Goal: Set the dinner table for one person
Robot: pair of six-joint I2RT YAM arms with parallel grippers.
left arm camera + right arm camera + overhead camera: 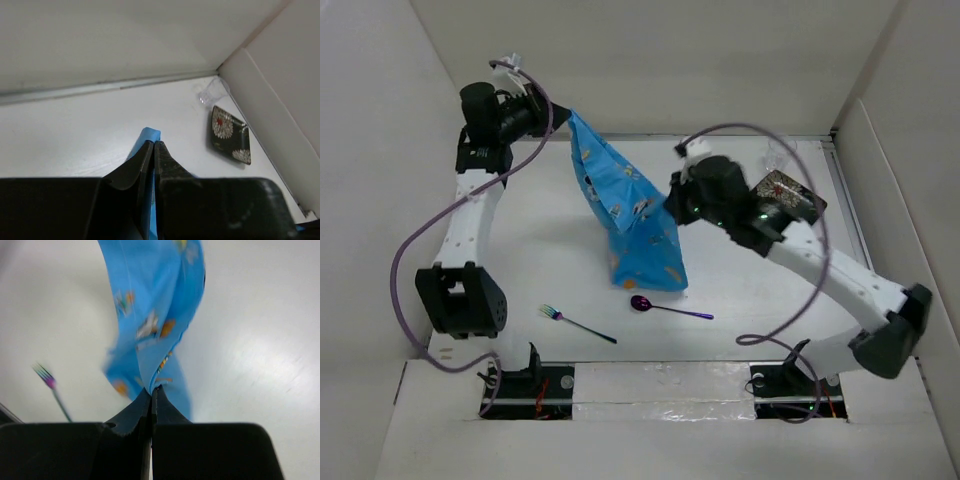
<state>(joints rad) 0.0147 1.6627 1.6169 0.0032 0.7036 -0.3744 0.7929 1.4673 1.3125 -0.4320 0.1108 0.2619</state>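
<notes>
The blue cartoon-print placemat (630, 215) hangs lifted and folded over the white dinner table (545, 255), its lower end resting on the tabletop. My left gripper (562, 118) is shut on its far corner, and the blue edge (150, 134) shows between the left gripper's (154, 143) closed jaws. My right gripper (671, 206) is shut on the placemat's other edge; in the right wrist view the cloth (155, 305) hangs from the closed right gripper (151, 389).
An iridescent fork (576, 323) and a purple spoon (668, 309) lie near the front; the fork also shows in the right wrist view (50, 385). A dark floral plate (790, 192) (230, 136) and a clear glass (775, 155) (212, 91) sit at the back right. White walls enclose the table.
</notes>
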